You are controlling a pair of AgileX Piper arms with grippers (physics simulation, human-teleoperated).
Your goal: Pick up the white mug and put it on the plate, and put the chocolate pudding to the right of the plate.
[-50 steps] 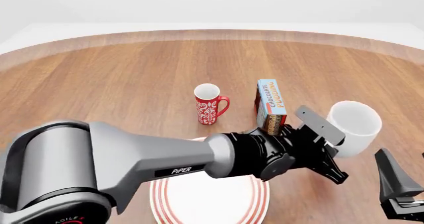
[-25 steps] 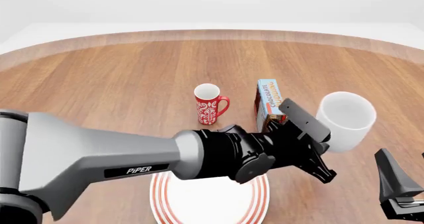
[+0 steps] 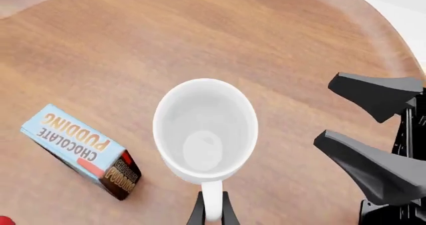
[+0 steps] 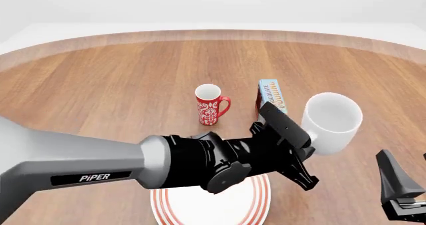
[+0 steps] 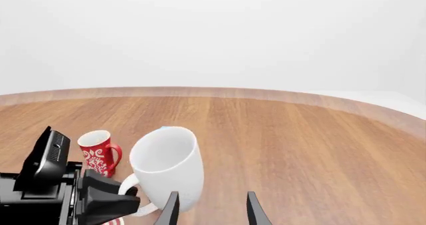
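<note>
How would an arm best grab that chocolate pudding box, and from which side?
Probably from above, fingers closing across its two long sides. The chocolate pudding lies lengthwise on the table, its top free. The right gripper is open and idle, while the left gripper holds the white mug.

The wooden table (image 4: 119, 80) is carrying three items directly. The plate (image 4: 256, 207) is lying at its near edge; beyond the plate, the red mug (image 4: 210, 105) and the chocolate pudding (image 4: 270, 99) are side by side.

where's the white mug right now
In the front view, the white mug is right of centre, held by its handle in the left tool, beside the chocolate pudding.
</note>
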